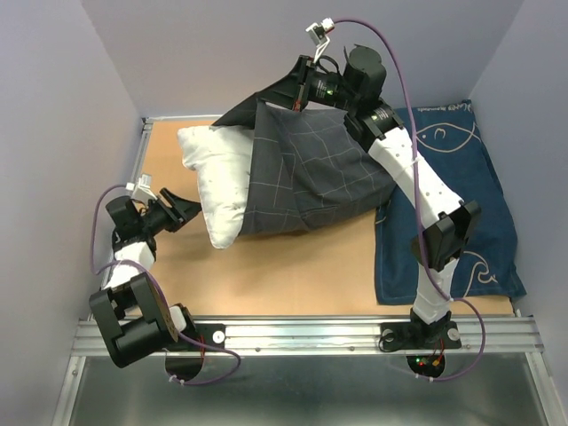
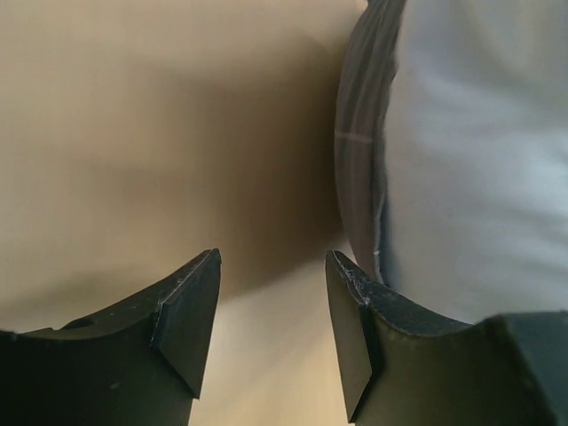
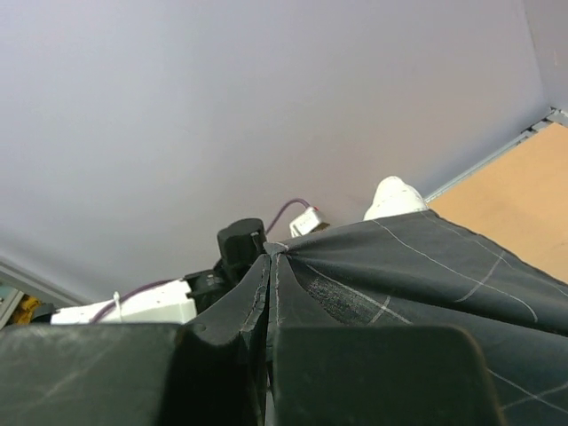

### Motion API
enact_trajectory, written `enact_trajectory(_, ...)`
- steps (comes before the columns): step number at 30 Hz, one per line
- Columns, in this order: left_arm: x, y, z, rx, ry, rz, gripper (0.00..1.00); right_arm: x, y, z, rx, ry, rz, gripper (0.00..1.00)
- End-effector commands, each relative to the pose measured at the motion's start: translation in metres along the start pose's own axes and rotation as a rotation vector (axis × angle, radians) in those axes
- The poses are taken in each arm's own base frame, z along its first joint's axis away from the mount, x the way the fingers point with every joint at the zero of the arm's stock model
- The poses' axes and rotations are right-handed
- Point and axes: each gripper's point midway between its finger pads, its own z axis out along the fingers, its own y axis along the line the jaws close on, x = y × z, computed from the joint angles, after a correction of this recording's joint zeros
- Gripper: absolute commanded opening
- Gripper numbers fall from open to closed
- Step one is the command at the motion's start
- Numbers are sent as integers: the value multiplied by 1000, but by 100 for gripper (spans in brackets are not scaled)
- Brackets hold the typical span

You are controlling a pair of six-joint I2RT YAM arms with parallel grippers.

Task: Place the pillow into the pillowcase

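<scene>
Pillow lies mostly inside the pillowcase, with its bare white end sticking out toward the left arm

It rests on the table with its long axis running left to right: the case's closed end sits by the blue fish cloth and its mouth faces left. The right gripper is clenched on the case's far hem, holding it up in a peak above the pillow. The left gripper sits low just beside the exposed near corner, fingers parted around nothing, with the pillow ahead and to their right. The left arm is the nearer one, so the likely next move is a push rightward along that axis, driving the bare end into the held-open mouth
</scene>
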Motion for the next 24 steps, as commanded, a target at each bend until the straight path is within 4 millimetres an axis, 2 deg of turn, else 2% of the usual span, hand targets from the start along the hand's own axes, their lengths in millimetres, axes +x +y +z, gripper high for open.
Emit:
enact_trajectory(1, 5, -35, 13, 120, 32, 67, 61, -69, 74, -21, -120, -172, -155, 1)
enact_trajectory(3, 6, -57, 22, 184, 46, 109, 61, -69, 73, -20, -120, -171, -151, 1)
enact_trajectory(6, 8, -74, 30, 241, 52, 114, 62, -69, 73, -21, -119, -170, -148, 1)
enact_trajectory(12, 4, -81, 30, 256, 41, 103, 60, -67, 75, -23, -122, -165, -152, 1)
enact_trajectory(15, 1, -79, 22, 219, 44, 119, 59, -68, 77, -24, -125, -164, -155, 0)
enact_trajectory(17, -8, -87, 14, 218, 31, 164, 59, -68, 78, -25, -128, -165, -159, 1)
enact_trajectory(18, -5, -85, 11, 202, 51, 168, 59, -68, 79, -25, -130, -162, -158, 1)
enact_trajectory(20, -12, -91, 3, 202, 40, 205, 59, -68, 79, -26, -130, -162, -158, 1)
enact_trajectory(24, -15, -94, -4, 199, 44, 225, 59, -68, 81, -27, -135, -160, -156, 0)
